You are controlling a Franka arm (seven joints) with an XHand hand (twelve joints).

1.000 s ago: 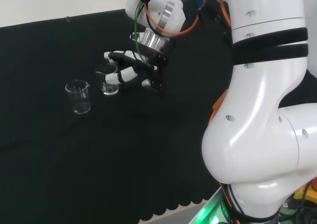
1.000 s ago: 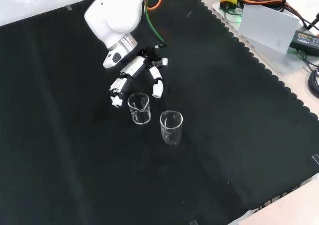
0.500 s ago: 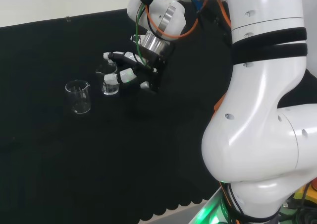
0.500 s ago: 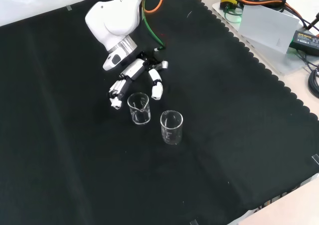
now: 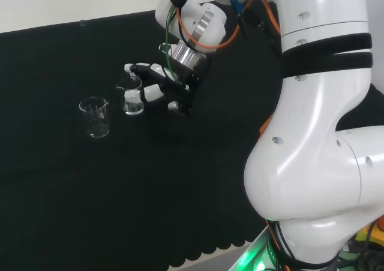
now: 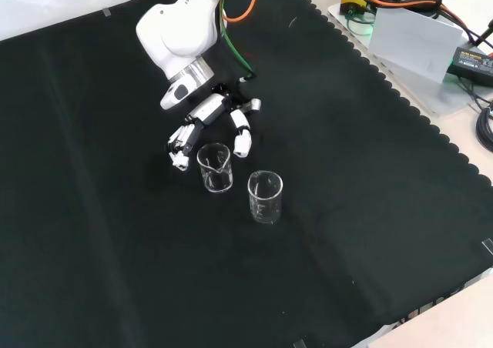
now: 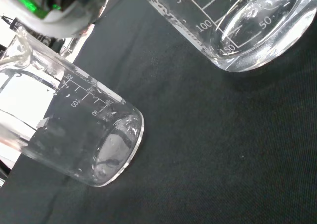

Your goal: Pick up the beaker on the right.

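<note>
We see two clear beakers standing upright on the black tabletop [image 6: 370, 209]: in the head view the right beaker [image 5: 133, 101] stands close to the robot hand [image 5: 157, 90], and the left beaker [image 5: 96, 117] stands apart, nearer the camera. In the front view the robot hand [image 6: 206, 122] reaches down from the far side with its fingers [image 6: 179, 142] spread and relaxed on either side of the far beaker [image 6: 216, 168], holding nothing, and we cannot tell whether they touch the glass. The other beaker [image 6: 265, 197] stands just right of it and nearer.
</note>
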